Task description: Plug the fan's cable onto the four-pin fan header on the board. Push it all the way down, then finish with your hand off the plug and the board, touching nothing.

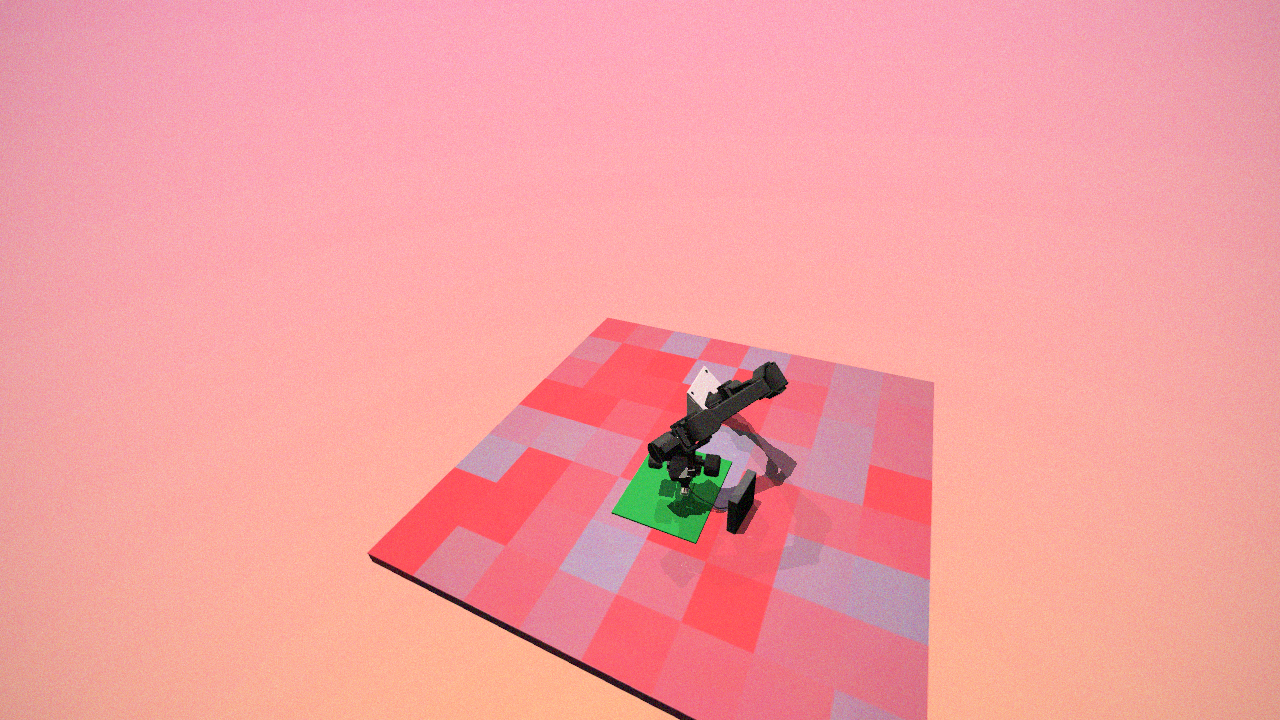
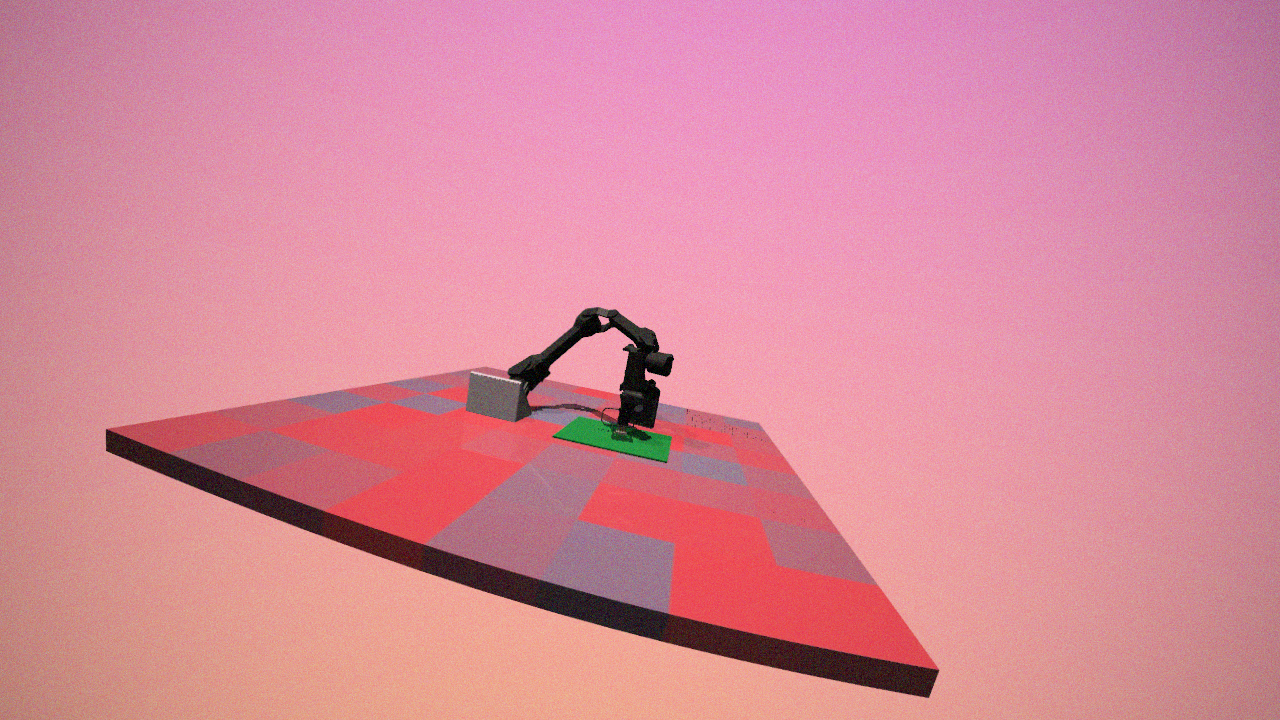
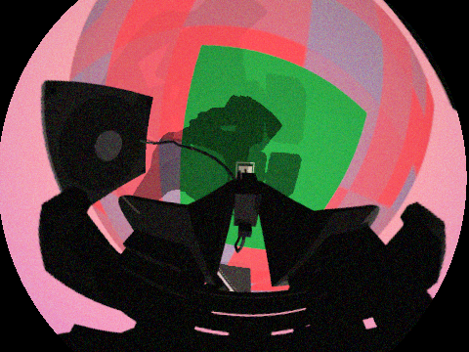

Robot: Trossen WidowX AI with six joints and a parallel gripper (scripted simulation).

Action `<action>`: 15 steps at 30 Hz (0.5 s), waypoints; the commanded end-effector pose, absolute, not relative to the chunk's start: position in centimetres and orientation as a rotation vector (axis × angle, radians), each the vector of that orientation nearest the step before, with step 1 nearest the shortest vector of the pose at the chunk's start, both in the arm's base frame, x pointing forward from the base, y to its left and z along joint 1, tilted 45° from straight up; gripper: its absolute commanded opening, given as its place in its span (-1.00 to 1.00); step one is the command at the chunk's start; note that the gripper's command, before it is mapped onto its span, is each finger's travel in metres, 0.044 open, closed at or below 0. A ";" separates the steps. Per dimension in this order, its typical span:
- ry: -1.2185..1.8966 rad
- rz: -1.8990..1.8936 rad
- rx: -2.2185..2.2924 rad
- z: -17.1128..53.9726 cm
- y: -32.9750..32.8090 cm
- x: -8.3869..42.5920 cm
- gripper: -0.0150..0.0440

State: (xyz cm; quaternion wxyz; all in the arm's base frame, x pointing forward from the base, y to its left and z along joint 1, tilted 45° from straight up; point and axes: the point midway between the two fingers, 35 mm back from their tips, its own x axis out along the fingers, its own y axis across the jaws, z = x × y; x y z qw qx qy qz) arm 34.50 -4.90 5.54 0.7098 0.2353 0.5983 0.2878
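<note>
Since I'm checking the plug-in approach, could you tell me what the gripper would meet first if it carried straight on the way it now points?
The gripper, shut on the plug, points down at the green board. Its plug would probably meet the small pale header just past its tip, though the remaining gap is unclear.

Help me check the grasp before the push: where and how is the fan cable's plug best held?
Grip the plug by its two flat side walls, coming straight down from above, as the gripper does now. Its body stands upright over the green board, the cable trailing off sideways, so the mating end stays free.
</note>
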 end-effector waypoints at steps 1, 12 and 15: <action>1.325 0.637 0.531 5.5 -4.8 34.6 -0.49; 1.324 0.639 0.530 5.4 -4.7 34.6 -0.49; 1.324 0.639 0.530 5.3 -4.6 34.6 -0.49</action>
